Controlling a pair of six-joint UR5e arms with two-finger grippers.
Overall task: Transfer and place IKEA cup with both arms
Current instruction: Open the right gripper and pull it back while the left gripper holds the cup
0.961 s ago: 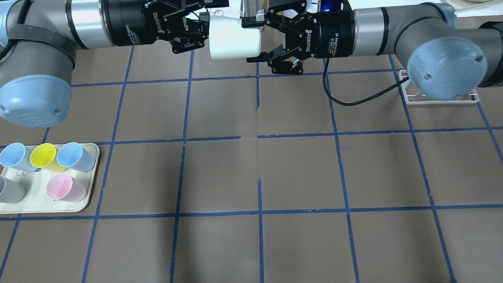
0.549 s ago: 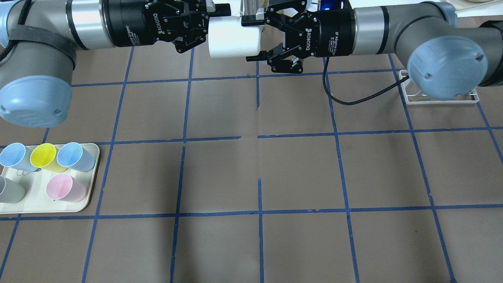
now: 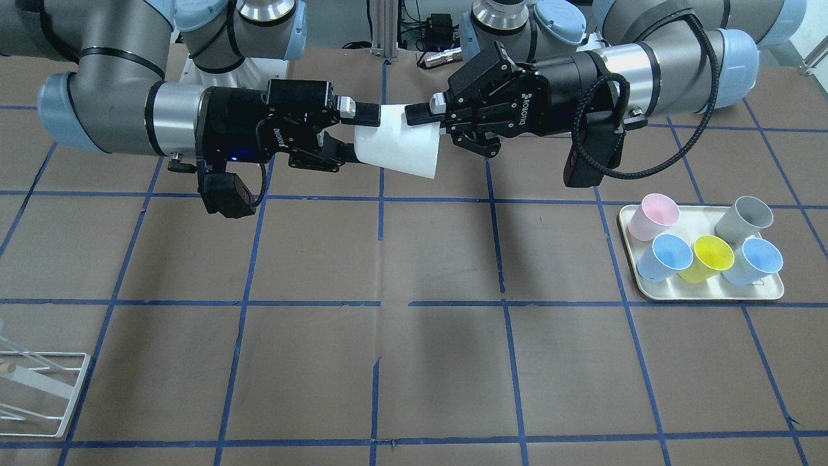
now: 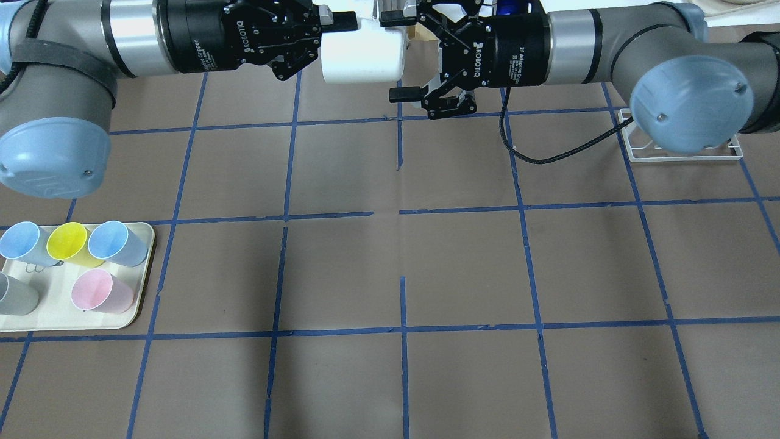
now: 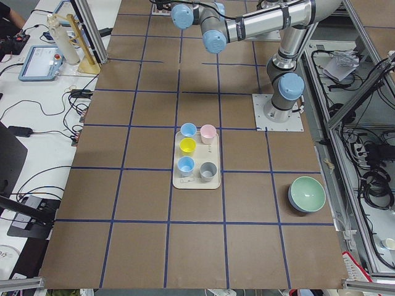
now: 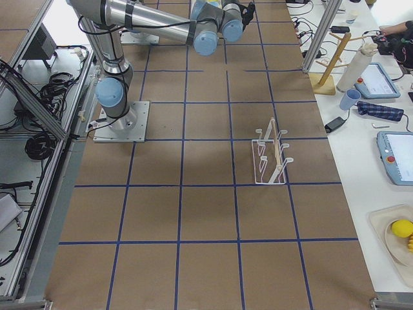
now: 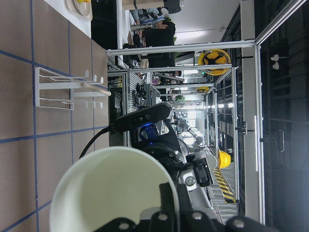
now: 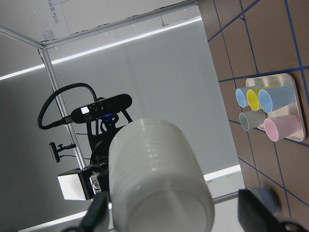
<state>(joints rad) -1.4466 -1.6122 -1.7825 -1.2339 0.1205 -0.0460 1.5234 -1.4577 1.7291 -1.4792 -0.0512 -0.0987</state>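
Observation:
The IKEA cup (image 4: 362,55), off-white, lies sideways in the air between my two grippers at the table's far edge; it also shows in the front view (image 3: 401,149). My left gripper (image 4: 341,30) is shut on the wall at the cup's mouth; the left wrist view shows the open mouth (image 7: 111,188) with a finger over the rim. My right gripper (image 4: 397,56) is open, its fingers spread wide on both sides of the cup's base and clear of it. The right wrist view shows the base (image 8: 154,174).
A cream tray (image 4: 137,305) at my near left holds blue, yellow, pink and grey cups; it also shows in the front view (image 3: 705,294). A white wire rack (image 4: 682,152) stands at the right. A green bowl (image 5: 307,194) sits near my base.
My left gripper has closed on the cup's mouth. My right gripper's fingers have spread wider, off the cup. The cup has shifted slightly toward the table's far edge.

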